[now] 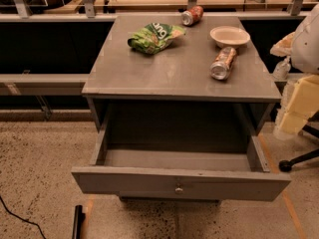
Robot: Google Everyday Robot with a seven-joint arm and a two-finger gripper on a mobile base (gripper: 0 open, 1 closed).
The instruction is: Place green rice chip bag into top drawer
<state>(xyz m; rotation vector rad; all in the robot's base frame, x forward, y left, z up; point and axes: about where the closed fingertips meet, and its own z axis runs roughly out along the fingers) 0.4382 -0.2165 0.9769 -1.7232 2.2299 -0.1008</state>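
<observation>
A short black bar (77, 222) is standing on the speckled floor (40, 163) just left of the wide shallow grey metal top drawer (149, 180), and a thin black cable (19, 217) is curling across the lower left corner. The drawer is hanging pulled out towards the camera, its small round knob (178, 189) centred on the flat front panel and its inside lying open from above.

The crumpled bright green rice chip bag (154, 37) with white lettering is lying on the grey counter (159, 73) above, towards the back left, well behind the front edge. A shallow cream bowl (230, 36) is sitting at the back right, an orange-silver soda can (192, 15) is lying on its side at the back edge, and a second orange-silver can (223, 62) is lying just in front of the bowl. The counter between the bag and the front edge is lying bare.

The pale gripper (282, 67) is hanging off the counter's right edge, below the white arm (306, 39), apart from everything on top; whether it is wide or closed cannot be told. A black chair leg (298, 161) is resting on the floor beside the drawer's right corner
</observation>
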